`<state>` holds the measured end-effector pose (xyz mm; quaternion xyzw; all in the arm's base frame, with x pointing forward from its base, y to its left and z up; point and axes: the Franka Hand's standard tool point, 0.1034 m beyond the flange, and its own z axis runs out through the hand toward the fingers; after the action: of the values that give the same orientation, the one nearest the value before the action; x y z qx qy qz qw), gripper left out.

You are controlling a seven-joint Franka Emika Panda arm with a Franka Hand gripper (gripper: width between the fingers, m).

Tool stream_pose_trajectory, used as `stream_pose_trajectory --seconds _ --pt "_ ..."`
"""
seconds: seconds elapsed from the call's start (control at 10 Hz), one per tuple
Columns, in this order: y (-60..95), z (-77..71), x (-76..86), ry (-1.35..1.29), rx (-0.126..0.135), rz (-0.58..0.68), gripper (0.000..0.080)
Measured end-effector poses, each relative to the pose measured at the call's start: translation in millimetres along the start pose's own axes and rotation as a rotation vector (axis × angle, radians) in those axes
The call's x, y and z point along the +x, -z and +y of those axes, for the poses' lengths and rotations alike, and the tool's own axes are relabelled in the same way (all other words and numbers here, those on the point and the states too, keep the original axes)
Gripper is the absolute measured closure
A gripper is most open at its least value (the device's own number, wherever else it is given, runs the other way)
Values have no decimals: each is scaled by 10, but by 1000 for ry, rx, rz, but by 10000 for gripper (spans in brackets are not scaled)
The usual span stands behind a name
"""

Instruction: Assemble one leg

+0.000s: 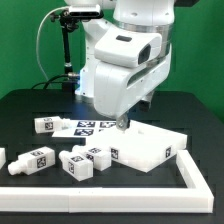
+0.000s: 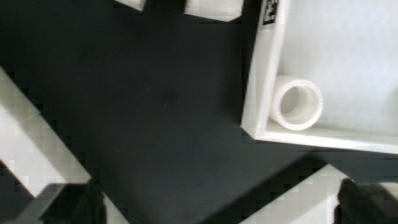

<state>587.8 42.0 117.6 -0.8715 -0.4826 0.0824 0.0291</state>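
White rail (image 1: 100, 189); behind it, leg (image 1: 36, 160) flat, long axis roughly parallel.

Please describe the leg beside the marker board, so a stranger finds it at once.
Start at the big white square panel on the black table, then go past the marker board toward the exterior view's left. The leg lies there alone, farther back than the other legs, which sit near the front edge.

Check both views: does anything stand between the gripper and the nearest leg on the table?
Only the white panel's corner does. The gripper hangs empty at the corner of the white panel; the nearest leg lies lower in the exterior view, beside the panel's edge, with only that corner between them.
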Motion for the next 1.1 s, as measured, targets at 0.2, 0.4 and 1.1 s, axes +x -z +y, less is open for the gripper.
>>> stream_pose_trajectory --seconds 0.2,0.4,1.1 --pt "1 0 0 0 0 0 150" --pt "-4 -2 -1 0 0 0 150" --pt "-452 901 -375 -74 16 0 150"
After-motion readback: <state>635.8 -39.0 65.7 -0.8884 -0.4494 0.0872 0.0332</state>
